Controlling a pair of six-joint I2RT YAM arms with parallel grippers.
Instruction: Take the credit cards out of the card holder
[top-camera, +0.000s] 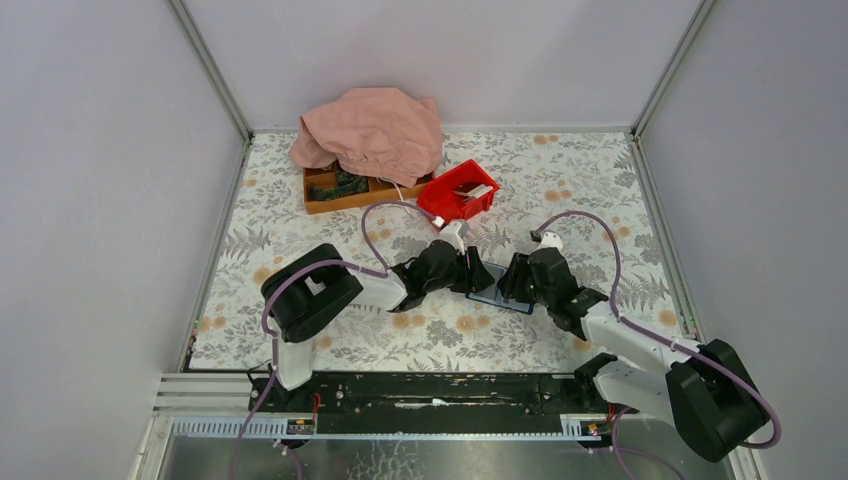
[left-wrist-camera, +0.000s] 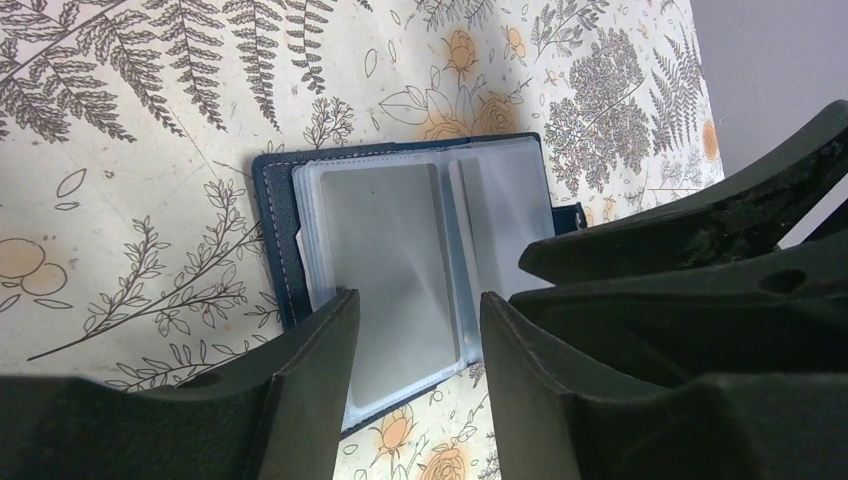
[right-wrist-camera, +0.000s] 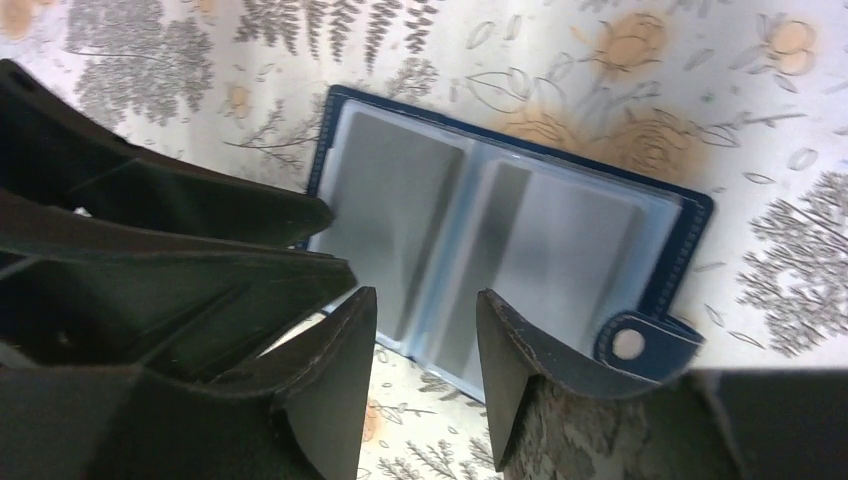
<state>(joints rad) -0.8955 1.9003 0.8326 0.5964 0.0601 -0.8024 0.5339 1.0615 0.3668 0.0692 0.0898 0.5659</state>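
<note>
Black-and-white jointed arms (top-camera: 310, 290), looping lilac cables (top-camera: 400, 204), matte black, scuffed, wedge-shaped fingers (left-wrist-camera: 310, 400).

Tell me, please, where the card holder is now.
In the top view, the card holder lies open near the middle of the table, between the left gripper and the right gripper, in front of the red bin.

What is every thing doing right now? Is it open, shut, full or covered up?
card holder, lying open and flat.
snap tab, undone.
credit card, tucked inside the card holder.
left hand, open, holding nothing.
right hand, open, holding nothing.
red bin, has small flat things inside.
pink cloth, crumpled, draped over the wooden tray.
wooden tray, partly covered.
</note>
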